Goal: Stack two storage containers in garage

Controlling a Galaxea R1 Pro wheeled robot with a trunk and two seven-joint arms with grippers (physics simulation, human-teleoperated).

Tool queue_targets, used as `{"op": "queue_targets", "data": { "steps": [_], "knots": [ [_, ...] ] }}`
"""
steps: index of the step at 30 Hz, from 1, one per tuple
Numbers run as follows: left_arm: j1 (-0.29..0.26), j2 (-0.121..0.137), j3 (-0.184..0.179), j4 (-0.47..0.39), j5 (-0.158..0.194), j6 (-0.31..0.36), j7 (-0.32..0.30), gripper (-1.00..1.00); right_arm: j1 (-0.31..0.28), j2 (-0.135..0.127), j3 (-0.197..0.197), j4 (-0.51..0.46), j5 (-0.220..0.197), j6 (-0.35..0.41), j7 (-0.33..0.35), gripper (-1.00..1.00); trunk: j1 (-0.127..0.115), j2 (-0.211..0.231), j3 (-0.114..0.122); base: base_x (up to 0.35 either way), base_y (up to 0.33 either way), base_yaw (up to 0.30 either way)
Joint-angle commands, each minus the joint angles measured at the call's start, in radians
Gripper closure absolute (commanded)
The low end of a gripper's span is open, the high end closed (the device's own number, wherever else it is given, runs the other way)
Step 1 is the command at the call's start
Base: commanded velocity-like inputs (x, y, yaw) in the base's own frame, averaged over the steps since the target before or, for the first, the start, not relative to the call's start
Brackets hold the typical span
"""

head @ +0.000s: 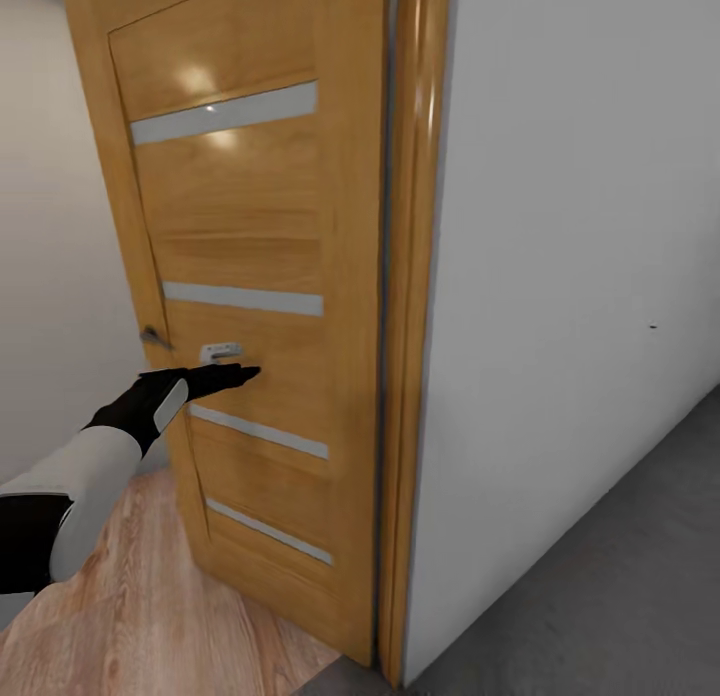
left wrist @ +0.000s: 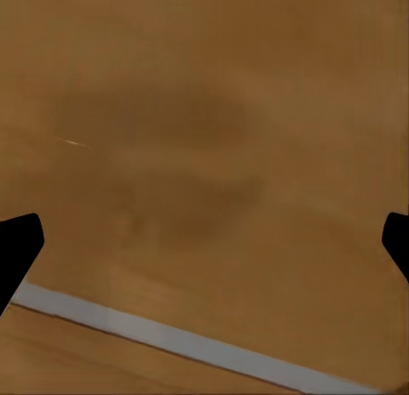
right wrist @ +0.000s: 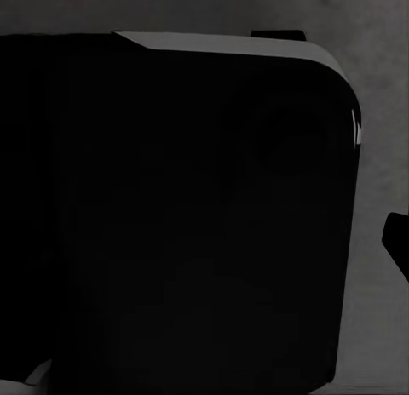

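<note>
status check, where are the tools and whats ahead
Left tool open, tips at the wooden door, right of its handle. Right tool: state unclear. Door blocks the way, wood floor this side, grey floor right.

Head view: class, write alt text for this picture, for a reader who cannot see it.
The robot's left gripper reaches out to a wooden door with pale glass strips, to the right of its dark handle. The door stands ajar beside a pale wall, with light wood-plank flooring below the arm and dark grey floor at the right.
</note>
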Motion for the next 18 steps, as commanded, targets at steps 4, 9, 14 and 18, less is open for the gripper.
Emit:
{"op": "queue_targets", "data": {
  "steps": [4, 9, 14, 18],
  "knots": [
    [-0.001, 0.001, -0.008, -0.003, 0.010, 0.006, 0.000, -1.00, 0.000, 0.000, -0.001, 0.000, 0.000, 0.000, 0.001, -1.00, 0.000, -0.001, -0.001, 0.109, 0.164, -0.079],
    [0.000, 0.001, -0.008, -0.002, 0.010, 0.006, -0.001, -1.00, 0.000, 0.000, -0.002, 0.000, -0.001, 0.000, 0.001, -1.00, 0.000, -0.001, 0.000, 0.060, 0.109, -0.084],
    [-0.001, 0.001, -0.008, 0.002, 0.009, 0.007, -0.001, -1.00, 0.000, 0.000, -0.002, 0.001, -0.001, 0.000, 0.001, -1.00, 0.000, -0.001, 0.003, 0.087, 0.213, -0.214],
    [0.000, 0.000, -0.008, -0.002, 0.011, 0.004, 0.000, -1.00, 0.000, 0.000, -0.002, 0.000, -0.001, 0.000, 0.001, -1.00, 0.000, -0.001, 0.004, 0.048, 0.092, -0.136]
  ]
}}
